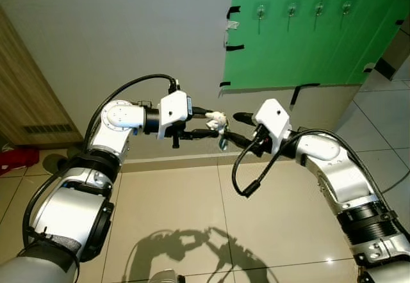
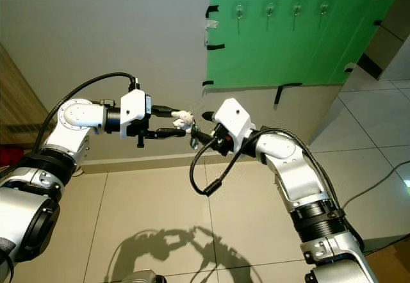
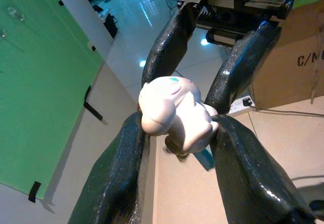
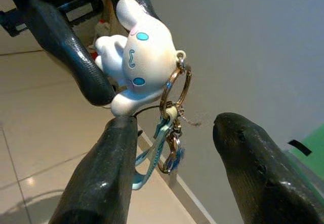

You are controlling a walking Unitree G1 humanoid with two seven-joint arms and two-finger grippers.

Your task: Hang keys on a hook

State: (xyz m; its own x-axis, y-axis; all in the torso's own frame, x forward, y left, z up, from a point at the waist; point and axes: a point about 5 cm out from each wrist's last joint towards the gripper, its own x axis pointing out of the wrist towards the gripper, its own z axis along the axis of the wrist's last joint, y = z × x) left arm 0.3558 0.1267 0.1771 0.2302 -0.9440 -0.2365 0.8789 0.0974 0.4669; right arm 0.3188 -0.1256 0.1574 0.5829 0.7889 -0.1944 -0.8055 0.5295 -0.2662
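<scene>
Our left gripper (image 1: 206,123) is clamped on the keys (image 4: 169,133) by their white rabbit figure (image 3: 174,113), one black finger (image 3: 114,183) pressing on each side of the toy. The figure sits in mid-air between our two arms, well above the tiled floor (image 1: 192,206). From the figure's head a brass ring (image 4: 177,89) hangs down, carrying a smaller ring, a short chain and a light blue strap (image 4: 149,160) that dangle below.

Our right gripper (image 1: 238,128) faces the left one from the right, its fingers spread wide on either side of the hanging ring and strap. In the right wrist view one finger (image 4: 98,183) lies just beside the strap; whether it touches we cannot tell. The other finger (image 4: 253,168) stands apart from the ring.

Beyond the grippers, far and to the right, a green board (image 1: 307,33) is taped to the grey wall (image 1: 115,40) with black tape. Four clear hooks (image 1: 291,9) sit in a row near its top, well apart from the keys. A wooden panel (image 1: 25,97) stands at far left.
</scene>
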